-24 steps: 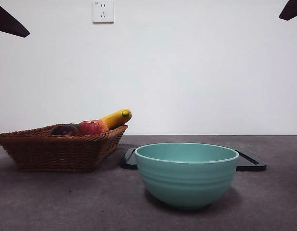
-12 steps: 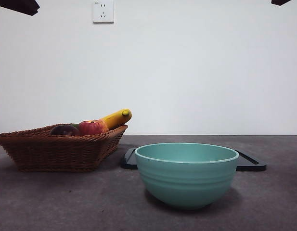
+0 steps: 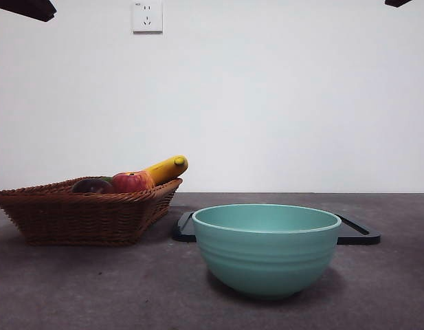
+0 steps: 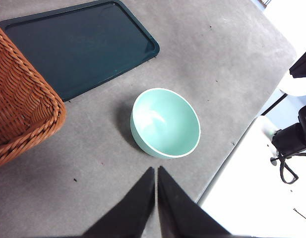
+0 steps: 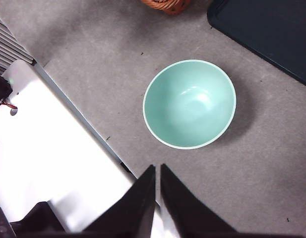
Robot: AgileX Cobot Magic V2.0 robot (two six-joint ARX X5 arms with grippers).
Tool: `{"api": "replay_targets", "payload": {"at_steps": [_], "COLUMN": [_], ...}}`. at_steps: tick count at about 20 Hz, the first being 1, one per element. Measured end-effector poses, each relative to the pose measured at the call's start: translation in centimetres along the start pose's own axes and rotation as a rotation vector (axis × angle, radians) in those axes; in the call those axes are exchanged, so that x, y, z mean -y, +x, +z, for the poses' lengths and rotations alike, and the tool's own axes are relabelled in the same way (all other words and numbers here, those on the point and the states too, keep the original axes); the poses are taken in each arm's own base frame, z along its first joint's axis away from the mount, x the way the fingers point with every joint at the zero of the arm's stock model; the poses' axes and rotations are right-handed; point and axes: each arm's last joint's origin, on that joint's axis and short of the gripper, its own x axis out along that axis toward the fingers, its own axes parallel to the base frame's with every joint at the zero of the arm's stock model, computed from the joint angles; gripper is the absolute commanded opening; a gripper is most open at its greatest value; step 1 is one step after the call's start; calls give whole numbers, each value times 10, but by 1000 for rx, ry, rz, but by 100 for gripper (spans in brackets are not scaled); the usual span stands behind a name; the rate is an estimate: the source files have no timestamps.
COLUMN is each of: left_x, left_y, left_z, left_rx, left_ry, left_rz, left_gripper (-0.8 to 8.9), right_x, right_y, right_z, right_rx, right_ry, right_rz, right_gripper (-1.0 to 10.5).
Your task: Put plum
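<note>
In the front view, a woven wicker basket (image 3: pixel 84 213) is seen at the left of the frame on the grey desk (image 3: pixel 95 289). The plum (image 3: pixel 93 185) lies inside it, only its dark glossy top showing above the rim. Just beside the plum a red-and-yellow apple (image 3: pixel 131 182) is seen, and a banana (image 3: pixel 167 168) juts over the basket's right edge. A mint-green bowl (image 3: pixel 266 249) stands at the centre foreground, with a dark tray (image 3: pixel 359 234) lying flat behind it. A white wall socket (image 3: pixel 147 16) is set at the upper left. Black arm tips are visible only at the two top corners.

In the left wrist view, the left gripper (image 4: pixel 156 171) is seen with its jaws pressed together and nothing held. The bowl (image 4: pixel 165 123), the tray (image 4: pixel 78 44) and a corner of the basket (image 4: pixel 21 104) are shown beneath it on the desk (image 4: pixel 217 59).

In the right wrist view, the right gripper (image 5: pixel 157 168) is likewise closed and empty. The bowl (image 5: pixel 189 104) is seen empty, with a tray corner (image 5: pixel 272 34) and a sliver of basket (image 5: pixel 165 5) at the frame's upper edge.
</note>
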Motion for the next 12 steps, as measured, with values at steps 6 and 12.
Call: {"api": "replay_targets", "payload": {"at_steps": [6,12], "left_x": [3,6], "left_y": [-6,-59], "left_z": [2,6], "left_rx": [52,605], "left_ry": [38,249], "left_rz": [42,591], "left_gripper": [7,7], "right_x": [0,0], "right_y": [0,0], "right_z": [0,0], "right_rx": [0,0], "right_ry": [0,0], "right_rz": [0,0], "right_gripper": [8,8]}}
